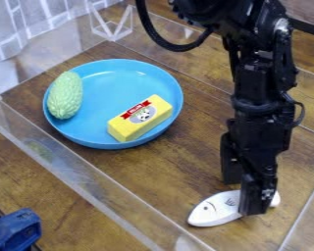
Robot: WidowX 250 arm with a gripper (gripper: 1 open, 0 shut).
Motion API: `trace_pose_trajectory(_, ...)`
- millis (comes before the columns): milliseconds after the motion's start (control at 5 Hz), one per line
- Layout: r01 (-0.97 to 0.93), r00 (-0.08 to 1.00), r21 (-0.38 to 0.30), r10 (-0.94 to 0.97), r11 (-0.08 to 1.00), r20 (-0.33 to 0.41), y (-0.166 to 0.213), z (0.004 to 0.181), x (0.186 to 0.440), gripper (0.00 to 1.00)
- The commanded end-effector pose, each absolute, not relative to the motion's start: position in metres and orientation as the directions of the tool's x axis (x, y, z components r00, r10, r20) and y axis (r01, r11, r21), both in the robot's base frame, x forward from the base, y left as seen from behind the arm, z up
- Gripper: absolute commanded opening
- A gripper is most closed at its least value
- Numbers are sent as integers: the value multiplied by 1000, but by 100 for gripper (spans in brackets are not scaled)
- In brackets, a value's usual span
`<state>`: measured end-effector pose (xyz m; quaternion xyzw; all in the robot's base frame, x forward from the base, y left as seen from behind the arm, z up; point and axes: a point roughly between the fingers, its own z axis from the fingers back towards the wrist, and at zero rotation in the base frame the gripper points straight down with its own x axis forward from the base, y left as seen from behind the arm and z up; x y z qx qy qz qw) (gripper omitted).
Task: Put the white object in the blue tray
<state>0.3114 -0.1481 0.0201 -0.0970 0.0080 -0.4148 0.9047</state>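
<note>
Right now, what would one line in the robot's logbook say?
gripper: open, low over white object, not gripping | blue tray: holds yellow block, green object | white object: on table, outside tray

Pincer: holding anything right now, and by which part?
Nothing is held. The pincer stands open, low over the tail end of the white fish-shaped piece, which lies flat on the table, not gripped.

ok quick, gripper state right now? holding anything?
Gripper: open, lowered at the tail end of the white object on the table, nothing gripped yet.
</note>
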Motion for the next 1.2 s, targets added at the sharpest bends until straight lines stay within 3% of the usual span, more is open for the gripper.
trace_pose_trajectory(0, 732, 668, -208, -744, 649, 31, -137, 8, 307, 100)
trace_pose_trajectory(1000, 717, 670, -264, -742, 645, 9, -136, 3, 303, 100)
